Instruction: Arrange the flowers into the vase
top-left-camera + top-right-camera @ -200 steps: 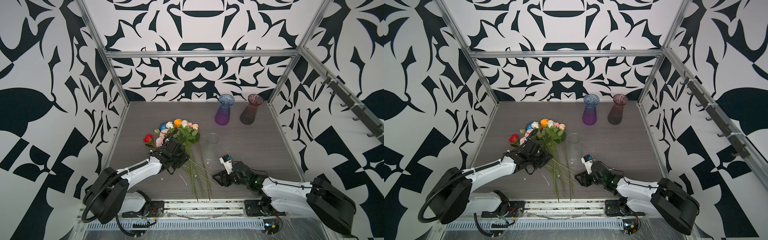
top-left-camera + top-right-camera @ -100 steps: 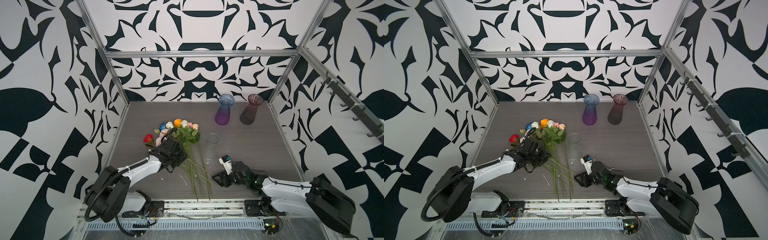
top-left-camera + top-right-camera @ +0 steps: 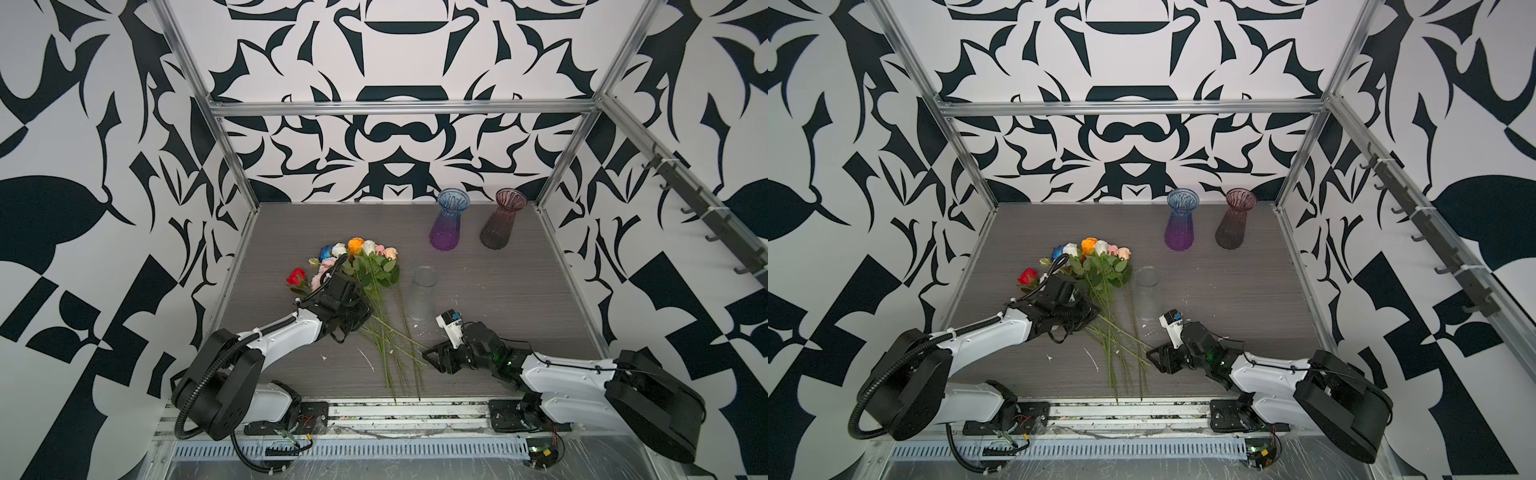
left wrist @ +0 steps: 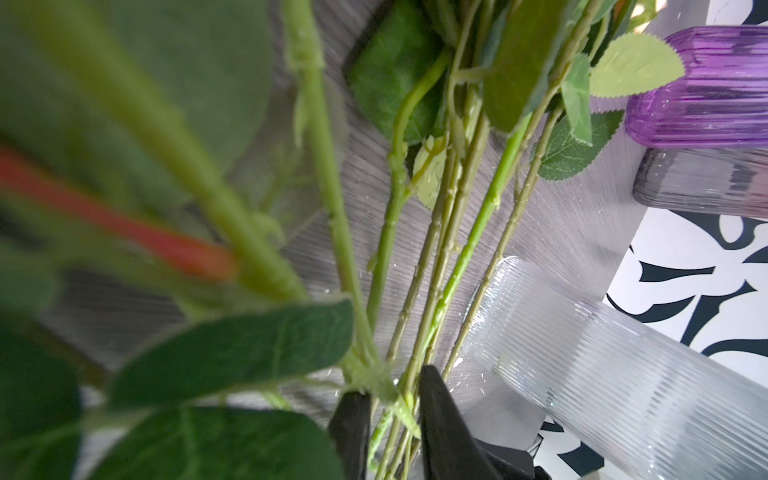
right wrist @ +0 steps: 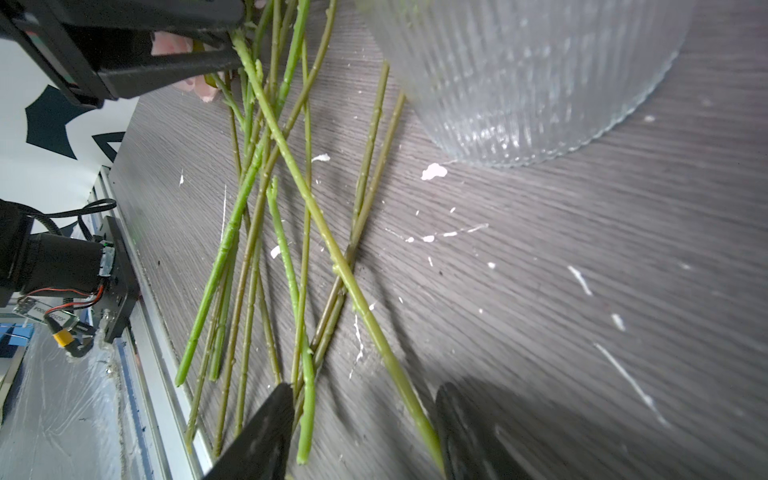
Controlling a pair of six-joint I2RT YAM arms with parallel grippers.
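The flowers (image 3: 357, 249) lie as one bunch on the grey table, heads toward the back left and green stems (image 3: 395, 357) fanning toward the front edge. My left gripper (image 3: 365, 316) sits on the bunch just below the leaves. In the left wrist view its jaws (image 4: 392, 409) are pinched on several stems. A clear ribbed glass vase (image 3: 422, 295) stands upright just right of the bunch. My right gripper (image 3: 432, 357) rests low at the stem ends, open. In the right wrist view (image 5: 361, 411) two stem ends lie loose between its fingers.
A blue-to-purple vase (image 3: 446, 224) and a smoky pink vase (image 3: 500, 224) stand at the back right. A metal rail (image 3: 374, 409) runs along the table's front edge, and patterned walls close in both sides. White flecks dot the table near the stems.
The left gripper's jaws have narrowed onto the stems. The right gripper holds the same opening, and both arms have barely moved.
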